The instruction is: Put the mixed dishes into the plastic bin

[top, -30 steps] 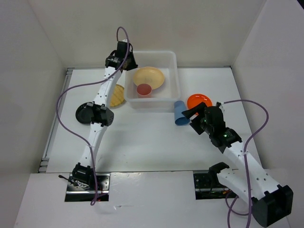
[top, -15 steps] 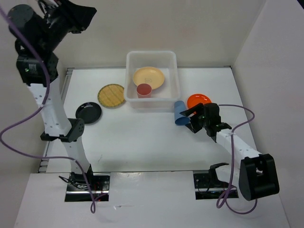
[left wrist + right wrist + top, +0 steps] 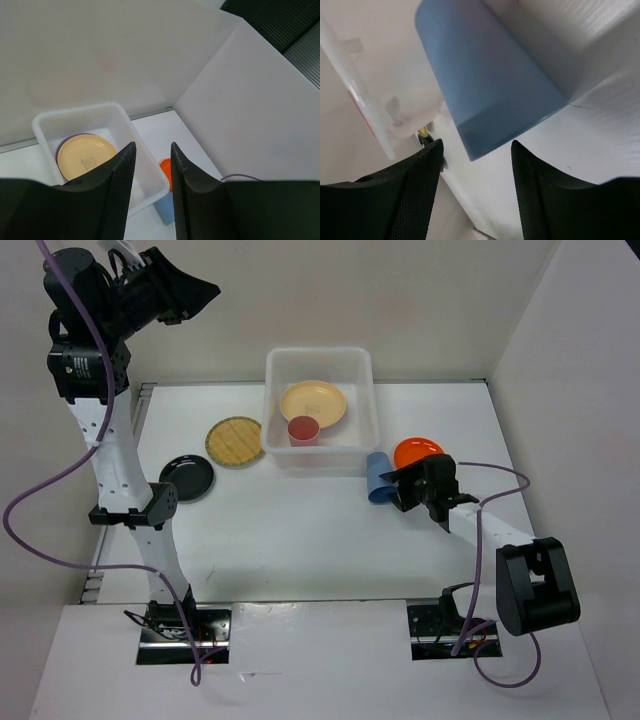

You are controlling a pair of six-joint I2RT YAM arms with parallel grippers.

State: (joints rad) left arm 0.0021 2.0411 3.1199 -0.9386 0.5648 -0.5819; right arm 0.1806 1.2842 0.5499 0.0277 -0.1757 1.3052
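Note:
The plastic bin (image 3: 362,375) stands at the back middle and holds a plain tan plate (image 3: 313,402) and a pink-red cup (image 3: 303,430). The left wrist view shows a lavender rim (image 3: 60,146) under the tan plate (image 3: 85,157). A blue cup (image 3: 377,478) lies on its side by the bin's front right corner. An orange plate (image 3: 420,451) lies just right of it. A woven tan plate (image 3: 236,441) lies left of the bin. My right gripper (image 3: 394,486) is open, its fingertips at the blue cup's (image 3: 485,85) end. My left gripper (image 3: 208,288) is raised high at the far left, open and empty.
A black plate (image 3: 187,477) lies on the table left of the woven plate. White walls enclose the table at the back and on both sides. The purple cable (image 3: 490,480) of the right arm loops over the table's right part.
My left arm has lifted away from the bin's rim to high at the far left. My right gripper has reached in closer to the blue cup, which has not moved.

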